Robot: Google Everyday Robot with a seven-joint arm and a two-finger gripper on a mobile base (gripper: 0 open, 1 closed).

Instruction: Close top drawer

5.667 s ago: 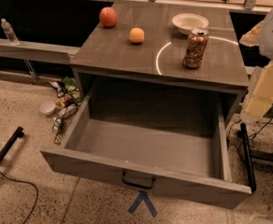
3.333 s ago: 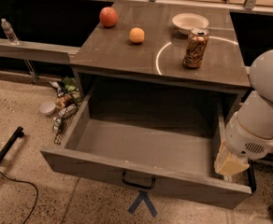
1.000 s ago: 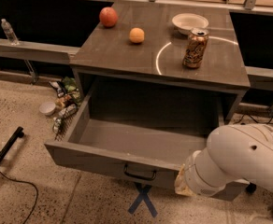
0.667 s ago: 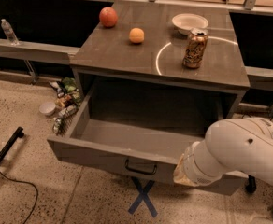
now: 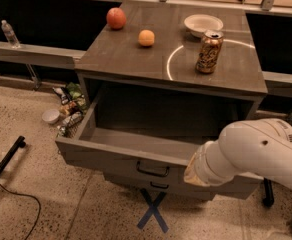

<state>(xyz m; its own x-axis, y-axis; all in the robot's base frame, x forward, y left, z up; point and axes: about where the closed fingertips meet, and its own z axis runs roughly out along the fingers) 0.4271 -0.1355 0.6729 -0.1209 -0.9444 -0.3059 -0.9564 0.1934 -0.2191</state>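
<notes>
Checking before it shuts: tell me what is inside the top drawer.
The top drawer shows only bare floor. One front corner is hidden behind the arm, whose tool is at the drawer front.

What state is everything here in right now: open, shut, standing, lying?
top drawer: open, pulled partway out, inside looks empty.
end effector: at the drawer's front, right of the handle.
soda can: upright on the cabinet top.
bowl: right way up, looks empty.
water bottle: upright, far left.
snack bags: lying on the floor.
</notes>
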